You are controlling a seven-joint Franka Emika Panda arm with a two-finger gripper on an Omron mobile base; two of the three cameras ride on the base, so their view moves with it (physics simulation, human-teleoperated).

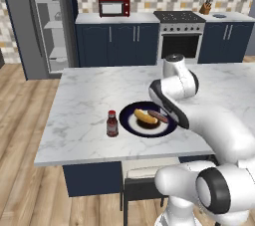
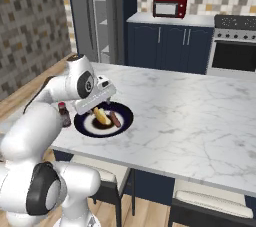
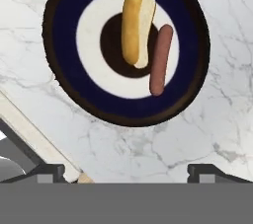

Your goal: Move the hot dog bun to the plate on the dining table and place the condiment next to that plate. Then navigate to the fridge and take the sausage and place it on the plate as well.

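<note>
Lying on plate (image 3: 64,97), sausage (image 3: 161,60) below open gripper (image 3: 126,172)

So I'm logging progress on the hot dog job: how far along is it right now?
It looks essentially finished. The hot dog bun and the sausage both lie on the plate, side by side. The condiment bottle stands on the dining table beside the plate. Nothing is in hand: the gripper is open above the plate. Nothing appears left.

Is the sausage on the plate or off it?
On it. The sausage lies flat inside the plate, beside the hot dog bun, and the open gripper holds nothing.
</note>
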